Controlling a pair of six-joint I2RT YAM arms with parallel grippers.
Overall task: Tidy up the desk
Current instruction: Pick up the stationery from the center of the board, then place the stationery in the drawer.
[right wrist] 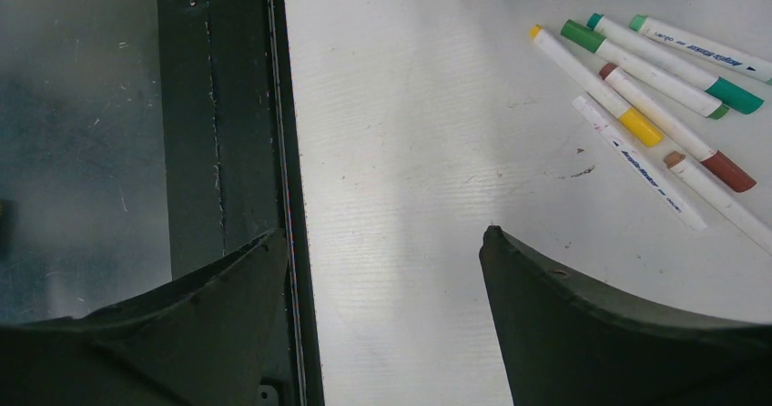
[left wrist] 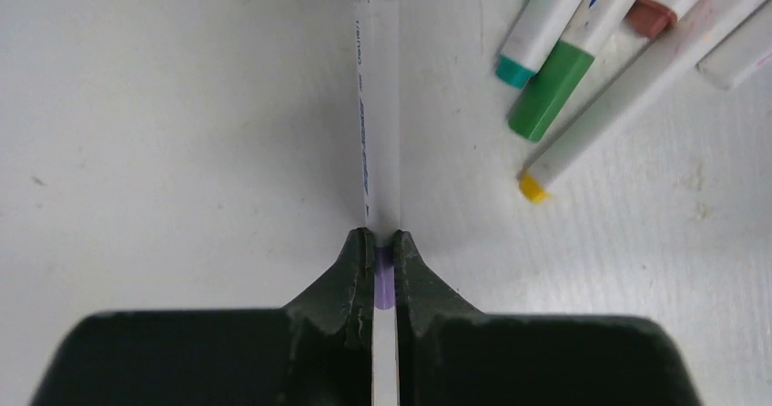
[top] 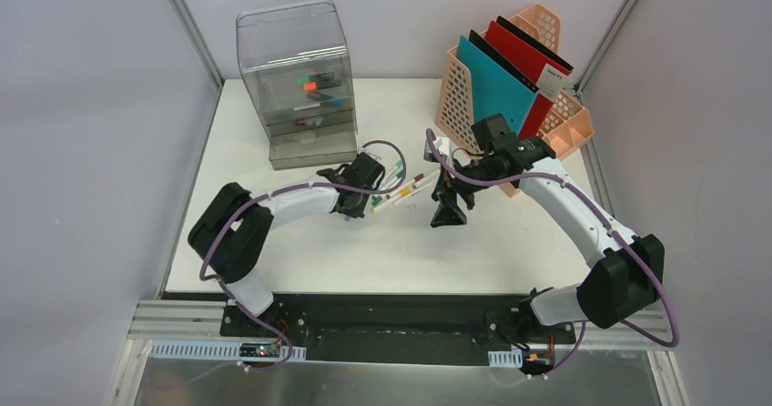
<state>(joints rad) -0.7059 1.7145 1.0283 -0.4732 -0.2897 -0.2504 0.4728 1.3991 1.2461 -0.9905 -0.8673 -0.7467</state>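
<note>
The left gripper (left wrist: 383, 247) is clamped on a purple-tipped marker (left wrist: 378, 115) lying on the white desk (top: 410, 251), just left of the loose markers (left wrist: 583, 60). The right gripper (top: 448, 208) hovers right of them, jaws wide apart and empty. The desk spans the scene's middle, its rail (top: 391, 319) nearest.

No wording is proving legible. Blue print is running along the purple-capped marker (left wrist: 376, 106) in the left wrist view, and along a green-tipped marker (right wrist: 705, 49) and an all-white marker (right wrist: 637, 161) at right in the right wrist view, all too blurred to read. A white label (top: 553, 81) on the far-right red folder (top: 517, 47) is staying indecipherable.
</note>
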